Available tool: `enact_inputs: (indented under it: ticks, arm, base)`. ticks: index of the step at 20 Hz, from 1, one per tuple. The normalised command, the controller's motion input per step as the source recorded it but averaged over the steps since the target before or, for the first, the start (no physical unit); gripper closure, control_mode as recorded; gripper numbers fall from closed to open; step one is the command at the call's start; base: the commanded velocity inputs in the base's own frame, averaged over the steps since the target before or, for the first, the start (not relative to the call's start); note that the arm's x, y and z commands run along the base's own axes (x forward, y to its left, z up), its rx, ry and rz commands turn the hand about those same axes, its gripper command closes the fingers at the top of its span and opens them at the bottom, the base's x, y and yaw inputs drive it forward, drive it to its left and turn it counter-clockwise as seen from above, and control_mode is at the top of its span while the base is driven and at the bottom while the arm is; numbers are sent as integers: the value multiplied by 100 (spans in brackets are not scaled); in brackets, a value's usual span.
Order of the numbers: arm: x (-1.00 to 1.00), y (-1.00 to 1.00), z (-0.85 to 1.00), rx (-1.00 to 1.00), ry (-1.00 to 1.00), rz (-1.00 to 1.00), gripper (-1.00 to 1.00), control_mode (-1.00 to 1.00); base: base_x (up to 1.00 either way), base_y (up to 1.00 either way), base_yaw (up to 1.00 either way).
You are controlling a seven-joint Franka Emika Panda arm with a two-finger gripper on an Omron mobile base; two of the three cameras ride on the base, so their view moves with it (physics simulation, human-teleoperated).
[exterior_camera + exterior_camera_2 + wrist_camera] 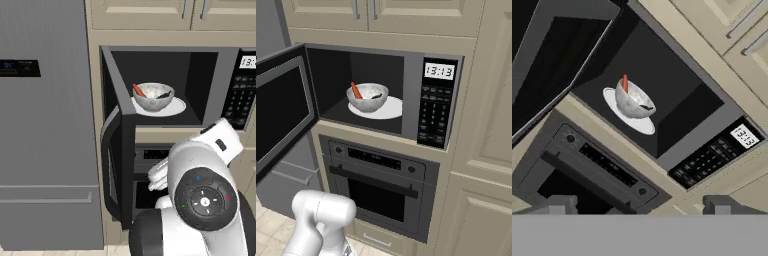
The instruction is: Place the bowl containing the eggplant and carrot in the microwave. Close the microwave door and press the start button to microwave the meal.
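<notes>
We see grey speckled bowl point(367, 97) w/ orange carrot point(356, 90), dark eggplant point(163, 94) on white turntable plate point(389, 110) inside black microwave point(414, 87); dark grey door point(278, 116) open. Arm folded low; tool point(639, 205) empty, fingers apart.

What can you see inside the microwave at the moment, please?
Inside the microwave, a bowl sits on the white turntable plate, with the carrot poking over its rim. The bowl's wall hides most of its contents.

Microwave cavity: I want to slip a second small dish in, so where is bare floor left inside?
The bowl covers the left of the turntable plate; the plate's right part is bare. Dark floor shows left of the plate, toward the microwave door, and a narrow strip toward the keypad.
</notes>
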Motion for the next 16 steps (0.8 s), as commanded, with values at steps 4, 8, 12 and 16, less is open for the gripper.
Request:
enact_inputs:
  ticks: [4, 8, 12, 16]
  arm:
    - [0, 98, -25, -39, -7, 0, -100, -100]
    - [0, 100, -18, -38, -2, 0, -100, -100]
    - [6, 100, -14, -35, 0, 0, -100, -100]
    - [10, 100, -21, -34, 0, -3, -100, -100]
  base:
    - [0, 0, 0]
    - [0, 0, 0]
    - [0, 0, 0]
    - [0, 0, 0]
